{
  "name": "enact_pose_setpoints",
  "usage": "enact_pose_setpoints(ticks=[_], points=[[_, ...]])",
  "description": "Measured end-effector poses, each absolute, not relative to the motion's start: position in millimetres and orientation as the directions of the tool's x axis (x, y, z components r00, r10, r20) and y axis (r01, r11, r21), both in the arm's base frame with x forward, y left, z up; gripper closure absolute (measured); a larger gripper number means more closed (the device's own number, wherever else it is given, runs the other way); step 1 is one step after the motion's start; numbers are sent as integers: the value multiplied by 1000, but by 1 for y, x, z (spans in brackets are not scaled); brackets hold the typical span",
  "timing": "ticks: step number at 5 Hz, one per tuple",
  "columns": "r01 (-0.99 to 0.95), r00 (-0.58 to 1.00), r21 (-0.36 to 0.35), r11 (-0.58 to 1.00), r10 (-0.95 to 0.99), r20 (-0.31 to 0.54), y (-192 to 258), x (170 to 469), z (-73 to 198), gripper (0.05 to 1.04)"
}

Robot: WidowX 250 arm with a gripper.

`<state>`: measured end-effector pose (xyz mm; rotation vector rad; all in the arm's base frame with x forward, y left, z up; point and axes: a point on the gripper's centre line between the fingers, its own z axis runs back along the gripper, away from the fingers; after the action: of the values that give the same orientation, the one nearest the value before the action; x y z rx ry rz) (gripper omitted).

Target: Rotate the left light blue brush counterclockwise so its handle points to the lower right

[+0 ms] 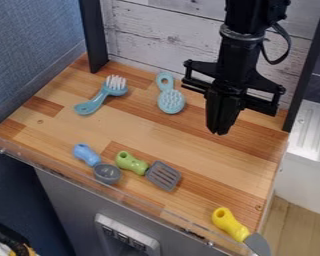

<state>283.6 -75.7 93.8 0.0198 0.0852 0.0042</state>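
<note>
Wooden counter (233, 167); above it — black arm (246, 55) near-vertical, jaws downward and together; oval-headed blue brush (171, 101) nearest

ok so, bristle brush (106, 92) left of hairbrush (171, 99) toward back of counter (156, 131), scoop (107, 173) just left of spatula (152, 170) up front, knife (239, 231) (total loner) at front right corner.

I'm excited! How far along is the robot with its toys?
Nothing looks done: the oval blue brush, curved blue brush, blue-handled grey scoop, green-handled grey spatula and yellow-handled grey knife lie loose on the wooden counter. The black gripper holds nothing. All five seem left to handle.
</note>
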Motion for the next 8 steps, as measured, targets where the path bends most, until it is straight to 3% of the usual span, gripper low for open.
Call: enact_pose_setpoints(ticks=[1, 3, 4, 6, 8], points=[[63, 994, 11, 998, -62, -91, -58, 294, 94, 852], [214, 973, -17, 977, -215, -86, 16, 337, 88, 279], [231, 970, -20, 973, -232, -74, 54, 351, 88, 80], [114, 990, -27, 993, -116, -80, 122, 364, 83, 85], [8, 996, -31, 999, -10, -90, 153, 371, 68, 86]])
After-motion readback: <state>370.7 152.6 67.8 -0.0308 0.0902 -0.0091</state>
